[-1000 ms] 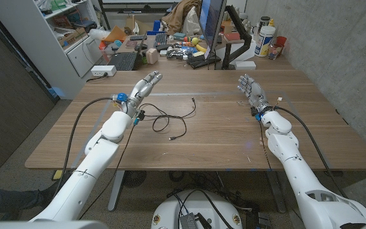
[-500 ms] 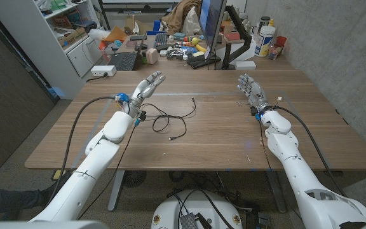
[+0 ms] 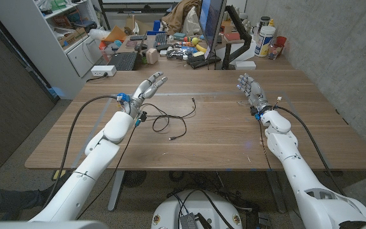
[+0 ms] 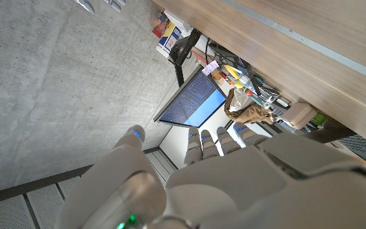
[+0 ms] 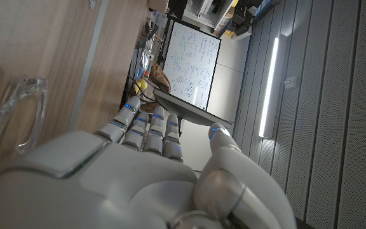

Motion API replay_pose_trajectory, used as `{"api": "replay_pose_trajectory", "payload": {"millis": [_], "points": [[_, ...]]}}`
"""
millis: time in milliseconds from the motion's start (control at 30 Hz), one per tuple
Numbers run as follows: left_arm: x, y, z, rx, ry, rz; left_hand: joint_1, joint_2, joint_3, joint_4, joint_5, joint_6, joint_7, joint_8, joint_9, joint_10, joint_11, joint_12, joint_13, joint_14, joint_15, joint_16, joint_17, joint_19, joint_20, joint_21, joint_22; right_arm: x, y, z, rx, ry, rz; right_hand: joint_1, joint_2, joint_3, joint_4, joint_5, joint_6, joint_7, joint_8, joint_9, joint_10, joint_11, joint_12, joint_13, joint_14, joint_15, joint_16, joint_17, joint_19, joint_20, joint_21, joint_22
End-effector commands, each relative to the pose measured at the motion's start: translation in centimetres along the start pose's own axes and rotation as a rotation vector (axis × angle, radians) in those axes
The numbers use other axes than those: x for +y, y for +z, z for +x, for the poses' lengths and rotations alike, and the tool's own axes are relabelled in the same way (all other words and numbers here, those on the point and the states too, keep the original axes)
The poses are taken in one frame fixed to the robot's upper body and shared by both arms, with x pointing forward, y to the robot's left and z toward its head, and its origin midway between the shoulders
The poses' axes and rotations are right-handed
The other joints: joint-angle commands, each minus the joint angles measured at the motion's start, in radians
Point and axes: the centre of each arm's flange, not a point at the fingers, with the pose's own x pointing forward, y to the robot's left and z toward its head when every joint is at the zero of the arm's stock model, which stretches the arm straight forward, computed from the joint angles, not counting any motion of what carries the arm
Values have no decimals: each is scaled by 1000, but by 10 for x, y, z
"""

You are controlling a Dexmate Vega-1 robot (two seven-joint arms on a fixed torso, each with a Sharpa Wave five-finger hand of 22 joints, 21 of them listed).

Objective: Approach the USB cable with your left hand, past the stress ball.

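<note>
Presently, USB cable point(image 3: 170, 118): thin black cord lying in loose loops on the wooden table point(image 3: 221, 143), left of the table's middle; one plug end points toward the far side near the centre, another end lies nearer the front edge.
Left hand point(image 3: 149, 85): raised above the table just beyond the cable's left loops, fingers extended and slightly spread, grasping nothing; it does not touch the cable.
Left hand, wrist view point(image 4: 221, 172): seen from behind, fingers straight and close together, reaching toward the monitor and the concrete wall, nothing in them.
Left arm point(image 3: 100, 149): white, coming in from the near left corner, its own black wiring running along it and passing close beside the cable's loops.
Right hand point(image 3: 250, 89): over the right half of the table, well apart from the cable, fingers extended and released, holding nothing; it is raised clear of the surface.
Right hand, wrist view point(image 5: 151, 137): fingers straight and side by side, thumb apart, empty.
Clear handle-shaped object point(image 5: 14, 111): transparent, on the wood just beside the right hand.
Monitor point(image 3: 212, 25): stands at the table's far edge, behind the middle.
Clutter point(image 3: 183, 48): small colourful items, a keyboard and bottles along the far side, with a white shelf unit point(image 3: 68, 32) at far left.
</note>
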Motion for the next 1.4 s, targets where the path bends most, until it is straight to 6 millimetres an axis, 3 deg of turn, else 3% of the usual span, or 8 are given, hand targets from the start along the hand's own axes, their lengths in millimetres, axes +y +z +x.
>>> {"api": "replay_pose_trajectory", "payload": {"millis": [33,1400], "points": [[-1,6,-1,0,11,86,14,3,0,-8,5,14,0,10,4,9,-4,6,3,7,-3,4,4,2,1,-1,3,-1,1,0,-5,-5,0,3,6,-3,-2,5,7,-3,0,3,3,-1,-2,1,8,4,-4,3,11,-24,-5,4],[-11,25,-4,23,45,390,42,18,9,-20,2,62,-9,18,4,52,-16,14,3,46,-15,10,3,24,22,0,3,-4,1,0,-3,-7,2,2,6,-3,-4,5,10,-7,0,3,7,-3,-3,1,11,4,-5,2,15,-23,-20,4]]}}
